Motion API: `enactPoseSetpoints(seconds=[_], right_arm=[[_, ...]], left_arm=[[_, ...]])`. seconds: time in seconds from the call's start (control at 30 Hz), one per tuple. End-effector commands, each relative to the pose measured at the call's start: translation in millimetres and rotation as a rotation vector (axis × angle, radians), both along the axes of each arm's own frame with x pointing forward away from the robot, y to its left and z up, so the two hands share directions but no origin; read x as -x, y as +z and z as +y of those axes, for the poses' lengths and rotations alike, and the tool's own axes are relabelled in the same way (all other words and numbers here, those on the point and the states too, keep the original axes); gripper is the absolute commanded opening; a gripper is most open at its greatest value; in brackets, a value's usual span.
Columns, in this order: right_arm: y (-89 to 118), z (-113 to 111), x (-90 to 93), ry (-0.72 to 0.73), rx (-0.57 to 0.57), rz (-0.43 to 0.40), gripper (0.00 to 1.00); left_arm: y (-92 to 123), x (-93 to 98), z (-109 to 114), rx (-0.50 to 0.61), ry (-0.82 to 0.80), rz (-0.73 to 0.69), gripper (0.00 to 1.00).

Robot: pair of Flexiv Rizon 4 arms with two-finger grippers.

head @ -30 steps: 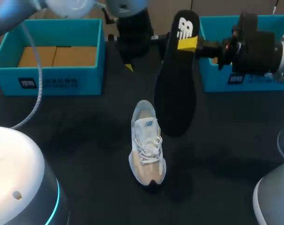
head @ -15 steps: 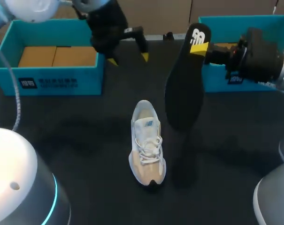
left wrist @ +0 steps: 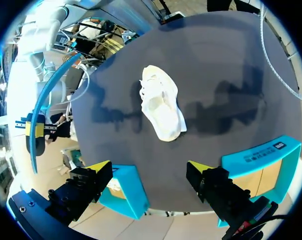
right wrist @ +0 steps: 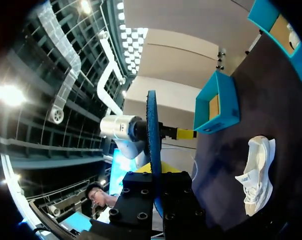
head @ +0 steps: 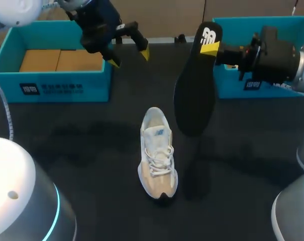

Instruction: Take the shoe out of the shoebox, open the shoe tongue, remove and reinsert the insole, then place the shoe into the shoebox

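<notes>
A white lace-up shoe (head: 158, 153) stands upright on the black table, toe towards the front edge. Above and to its right hangs the black insole (head: 194, 85), nearly vertical, with my right gripper (head: 212, 47) shut on its upper end. In the right wrist view the insole (right wrist: 152, 130) shows edge-on between the right gripper's (right wrist: 153, 172) fingers, and the shoe (right wrist: 255, 170) lies far below. My left gripper (head: 129, 52) hangs open and empty at the back left, by the left box. In the left wrist view the left gripper (left wrist: 148, 167) is high above the shoe (left wrist: 161, 102).
A teal shoebox (head: 56, 65) with brown cardboard inside stands at the back left. A second teal box (head: 242, 30) stands at the back right, behind my right arm. The dark table (head: 91, 150) is bare around the shoe.
My left arm has swung left and back from beside the insole to the left box. The right gripper has carried the insole a little to the right. The shoe has not moved.
</notes>
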State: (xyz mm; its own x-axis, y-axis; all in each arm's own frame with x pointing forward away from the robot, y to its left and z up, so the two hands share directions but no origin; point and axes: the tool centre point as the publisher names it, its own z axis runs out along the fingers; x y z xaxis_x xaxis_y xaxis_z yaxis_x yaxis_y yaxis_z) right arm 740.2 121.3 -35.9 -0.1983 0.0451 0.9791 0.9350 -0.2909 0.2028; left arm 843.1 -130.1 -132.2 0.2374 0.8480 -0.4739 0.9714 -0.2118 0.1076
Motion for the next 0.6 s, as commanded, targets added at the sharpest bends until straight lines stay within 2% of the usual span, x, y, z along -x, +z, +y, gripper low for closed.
enactPoseSetpoints(seconds=[0.03, 0.53, 0.6], right_arm=[[-0.2, 2.6, -1.2, -0.002, 0.001, 0.001, 0.0], [-0.2, 2.6, -1.2, -0.002, 0.001, 0.001, 0.0], [-1.3, 1.6, -1.7, -0.001, -0.003, 0.011, 0.0]], left_arm=[[-0.9, 1.2, 0.8, 0.002, 0.0, -0.003, 1.0], [-0.9, 1.2, 0.8, 0.002, 0.0, -0.003, 1.0], [1.3, 2.8, 0.7, 0.036, 0.017, -0.005, 1.0]])
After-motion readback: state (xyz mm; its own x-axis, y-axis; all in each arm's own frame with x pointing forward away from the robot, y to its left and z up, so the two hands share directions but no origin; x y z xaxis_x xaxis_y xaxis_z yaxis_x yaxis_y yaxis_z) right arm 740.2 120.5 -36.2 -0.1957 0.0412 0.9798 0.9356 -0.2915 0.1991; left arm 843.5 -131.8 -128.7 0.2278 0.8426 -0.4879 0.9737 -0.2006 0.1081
